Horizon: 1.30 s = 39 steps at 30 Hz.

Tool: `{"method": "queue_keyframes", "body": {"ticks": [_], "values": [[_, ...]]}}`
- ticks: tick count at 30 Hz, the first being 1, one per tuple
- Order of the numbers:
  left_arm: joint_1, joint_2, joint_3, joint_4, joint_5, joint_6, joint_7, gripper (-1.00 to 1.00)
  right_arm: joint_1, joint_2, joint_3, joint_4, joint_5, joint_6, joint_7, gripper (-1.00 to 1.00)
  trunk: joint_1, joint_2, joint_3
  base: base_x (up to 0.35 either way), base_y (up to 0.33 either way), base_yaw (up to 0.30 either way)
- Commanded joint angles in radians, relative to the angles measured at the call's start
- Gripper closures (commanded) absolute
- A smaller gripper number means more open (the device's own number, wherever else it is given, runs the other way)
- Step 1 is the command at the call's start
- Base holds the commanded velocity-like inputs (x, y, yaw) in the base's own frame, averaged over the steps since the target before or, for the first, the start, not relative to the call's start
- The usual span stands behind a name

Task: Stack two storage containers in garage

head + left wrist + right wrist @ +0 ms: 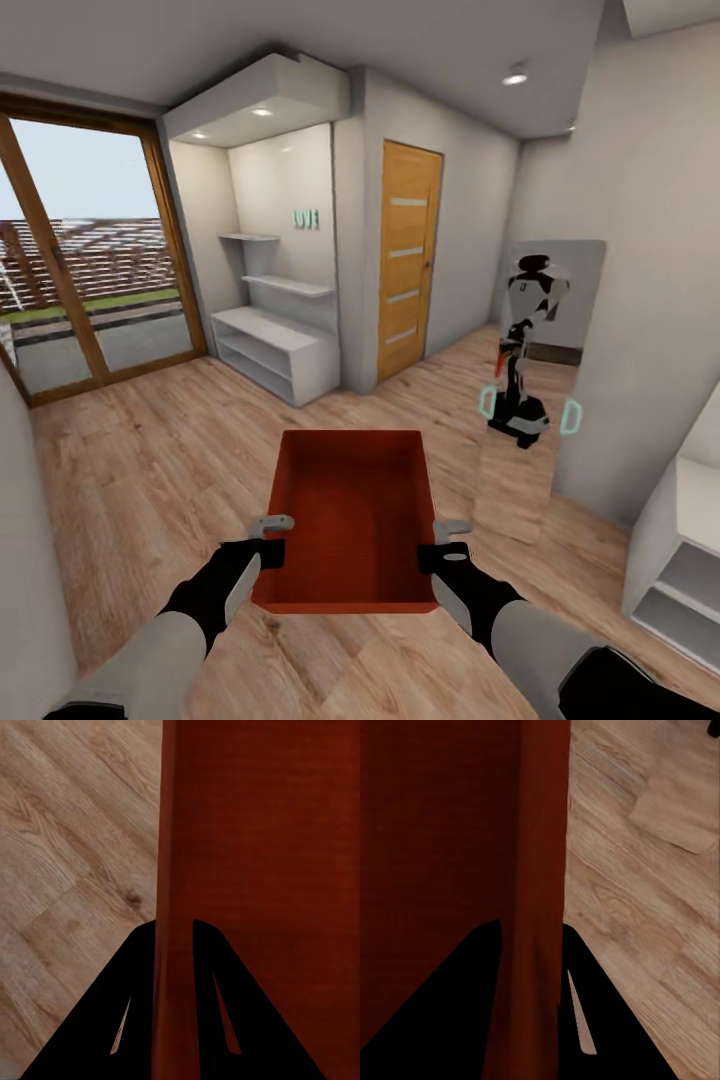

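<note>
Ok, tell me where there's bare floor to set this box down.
Open wood floor lies ahead-left, bordered by the glass door and white shelf unit. Tighter on the right: a leaning mirror and white shelving crowd there. Both grippers clamp the storage container.

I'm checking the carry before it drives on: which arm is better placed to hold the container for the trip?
Neither alone. The left gripper pinches the storage container's left wall, the right gripper its right wall, at matching height. Probably both should carry together.
</note>
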Motion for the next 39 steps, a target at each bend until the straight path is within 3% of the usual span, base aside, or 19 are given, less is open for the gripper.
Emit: {"method": "queue_keyframes", "body": {"ticks": [1,39], "values": [[-0.002,-0.001,0.018,-0.005,-0.017,0.008,0.012,1.00,0.000,0.000,-0.008,0.001,-0.006,0.006,-0.043,1.00,0.001,-0.002,-0.002,0.323,0.000,0.268],[-0.002,-0.001,0.016,-0.005,-0.017,0.008,0.012,1.00,0.000,-0.001,-0.008,0.001,-0.006,0.006,-0.043,1.00,0.001,-0.002,-0.002,0.323,0.000,0.015]]}}
